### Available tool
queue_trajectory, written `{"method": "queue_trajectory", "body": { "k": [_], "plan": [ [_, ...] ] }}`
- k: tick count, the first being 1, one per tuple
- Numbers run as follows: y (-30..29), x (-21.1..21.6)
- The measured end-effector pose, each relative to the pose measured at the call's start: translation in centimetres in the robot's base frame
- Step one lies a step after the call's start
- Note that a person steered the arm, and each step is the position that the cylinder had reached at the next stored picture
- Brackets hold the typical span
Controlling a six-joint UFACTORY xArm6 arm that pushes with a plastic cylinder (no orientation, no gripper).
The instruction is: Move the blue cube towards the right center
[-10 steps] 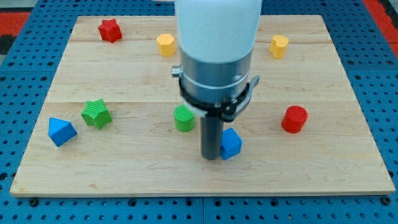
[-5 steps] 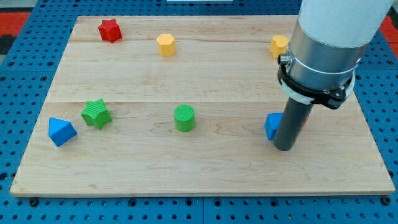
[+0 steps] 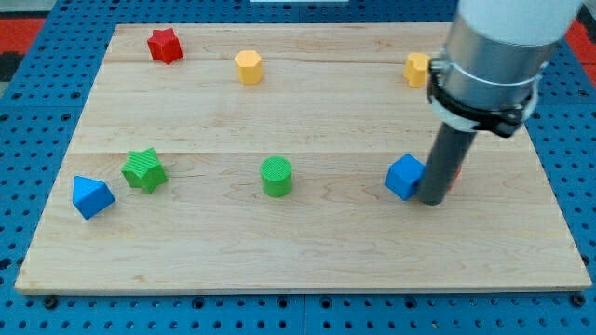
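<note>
The blue cube [image 3: 404,176] sits on the wooden board [image 3: 298,242] right of centre. My tip [image 3: 431,201] is down on the board just at the cube's right side, touching or nearly touching it. The rod and the arm's grey body rise toward the view's top right. A red block [image 3: 453,177] is almost hidden behind the rod; only a sliver shows at its right.
A green cylinder [image 3: 276,176] is at centre. A green star [image 3: 143,169] and a blue wedge-like block [image 3: 91,196] are at the left. A red star [image 3: 164,44], a yellow block [image 3: 248,66] and another yellow block [image 3: 416,69] lie along the top.
The blue cube has moved far to the right, from the middle to right of centre. My tip went from the cube's left side to its right side and now stands slightly higher in the view.
</note>
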State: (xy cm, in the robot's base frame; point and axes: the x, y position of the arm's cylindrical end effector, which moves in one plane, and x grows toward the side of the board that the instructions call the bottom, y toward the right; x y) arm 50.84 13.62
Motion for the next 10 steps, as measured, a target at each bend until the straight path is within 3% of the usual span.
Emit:
{"method": "queue_trajectory", "body": {
  "k": [2,4,5,6,7,9,10],
  "plan": [
    [-3.9,-2.0],
    [-9.5,-7.0],
    [-3.4,-8.1],
    [-1.1,-10.5],
    [-5.5,-10.7],
    [3.2,-13.7],
    [-2.9,-13.2]
  ]
}}
